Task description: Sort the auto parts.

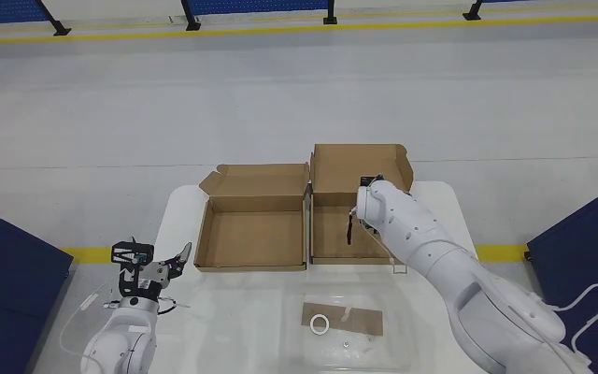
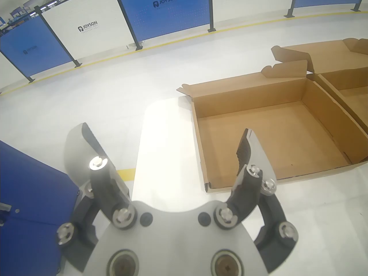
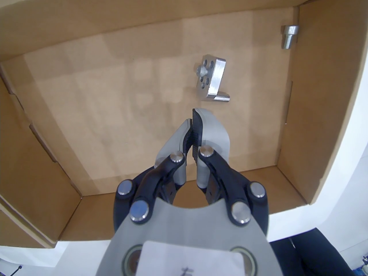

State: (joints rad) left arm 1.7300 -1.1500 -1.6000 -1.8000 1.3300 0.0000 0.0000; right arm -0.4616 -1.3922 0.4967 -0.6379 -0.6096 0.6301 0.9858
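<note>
Two open cardboard boxes stand side by side on the white table: a left box [image 1: 250, 234] [image 2: 273, 136] with a bare floor and a right box [image 1: 332, 238] [image 3: 100, 101]. My right gripper [image 3: 193, 117] hangs shut inside the right box with nothing in it, just short of a metal bracket [image 3: 211, 80] with holes that lies on the box floor. A steel bolt [image 3: 288, 36] leans in a corner of that box. My left gripper [image 2: 169, 142] [image 1: 168, 260] stands open over the table's left edge, apart from the left box. A white ring [image 1: 320, 324] and small metal parts [image 1: 355, 348] lie on the table's front.
A brown cardboard sheet [image 1: 360, 321] lies flat in a clear plastic bin [image 1: 392, 346] at the table's front middle. Blue and white partition panels [image 2: 161, 4] stand across the floor behind the table. A blue panel [image 1: 23, 271] stands left of the table.
</note>
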